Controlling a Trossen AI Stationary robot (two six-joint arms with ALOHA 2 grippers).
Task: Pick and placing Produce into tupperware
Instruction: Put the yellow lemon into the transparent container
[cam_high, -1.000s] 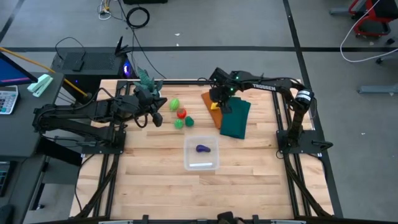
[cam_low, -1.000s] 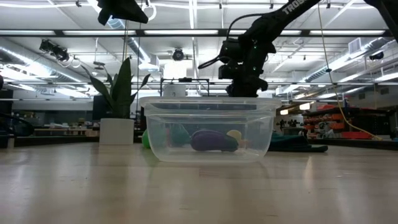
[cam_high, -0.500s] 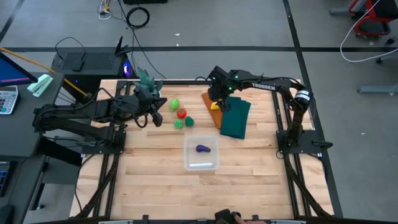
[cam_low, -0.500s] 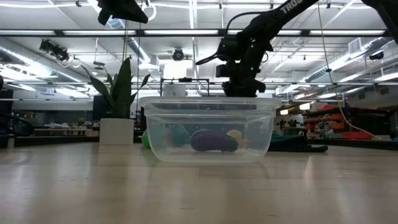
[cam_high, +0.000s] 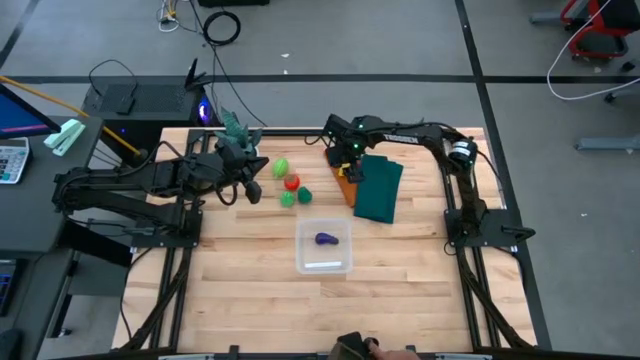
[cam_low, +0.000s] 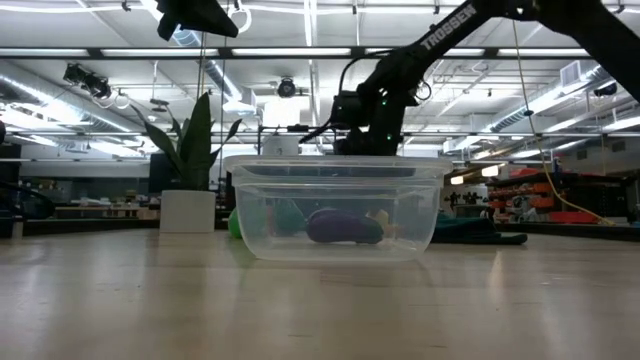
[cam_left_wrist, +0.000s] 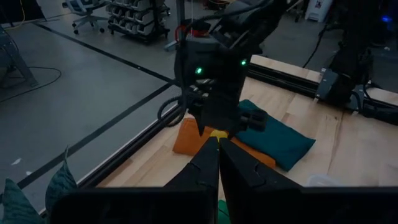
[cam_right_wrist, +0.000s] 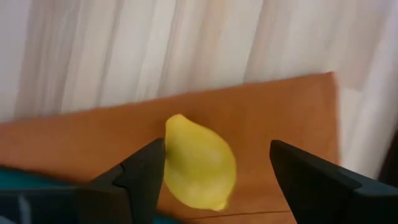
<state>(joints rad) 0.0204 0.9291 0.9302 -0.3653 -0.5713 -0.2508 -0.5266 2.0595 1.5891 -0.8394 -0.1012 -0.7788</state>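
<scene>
1. Over the orange cloth (cam_high: 343, 172): right gripper (cam_right_wrist: 214, 177) w/ fingers wide, straddling yellow produce (cam_right_wrist: 199, 163), set for a grab.
2. Tupperware (cam_high: 324, 246) mid-table, purple piece (cam_high: 326, 239) inside; others outside.
3. Left gripper (cam_left_wrist: 219, 163) pinched closed, empty, parked near plant.

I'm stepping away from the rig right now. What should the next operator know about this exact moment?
Right gripper: open over the orange cloth, fingers either side of the yellow produce, not yet gripping.
Left gripper: shut, empty, waiting near the potted plant.
Done: purple produce lies in the tupperware.
Left: yellow on the cloth; light green, red and dark green produce on the table between the plant and the tupperware.
</scene>
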